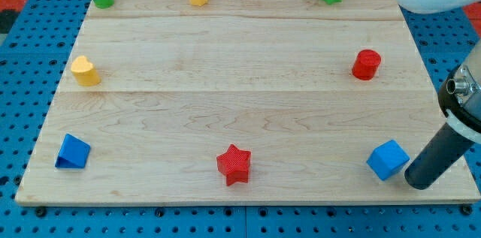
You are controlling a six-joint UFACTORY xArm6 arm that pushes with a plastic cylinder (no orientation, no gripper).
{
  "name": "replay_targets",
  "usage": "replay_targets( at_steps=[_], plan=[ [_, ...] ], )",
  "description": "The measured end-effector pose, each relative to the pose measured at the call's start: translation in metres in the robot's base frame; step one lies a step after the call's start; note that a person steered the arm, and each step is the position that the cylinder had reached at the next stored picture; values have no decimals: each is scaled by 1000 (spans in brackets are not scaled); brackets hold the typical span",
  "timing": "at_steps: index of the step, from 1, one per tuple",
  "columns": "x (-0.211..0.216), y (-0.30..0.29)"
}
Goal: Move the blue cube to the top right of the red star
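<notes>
A: Where's my tip (418, 183)?
B: Near right corner of the table (225, 80), just right of the blue cube (388, 160), about touching it. No claw on this rod, so no claw state to tell.
A: And the red star (234, 164)?
B: Near edge, centre, well left of the cube. A red cylinder (367, 64) sits farther back on the right.
</notes>
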State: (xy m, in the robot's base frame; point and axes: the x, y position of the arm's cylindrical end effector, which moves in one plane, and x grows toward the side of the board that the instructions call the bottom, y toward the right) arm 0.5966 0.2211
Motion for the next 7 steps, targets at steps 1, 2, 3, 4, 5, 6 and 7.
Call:
replay_targets(
  at_steps=[1,2,3,4,5,6,7],
  plan=[
    [0,1],
    [-19,16],
    [-40,-1],
    [-12,-21],
    [-11,-55],
    [10,-63],
    [-7,-139]
  ],
)
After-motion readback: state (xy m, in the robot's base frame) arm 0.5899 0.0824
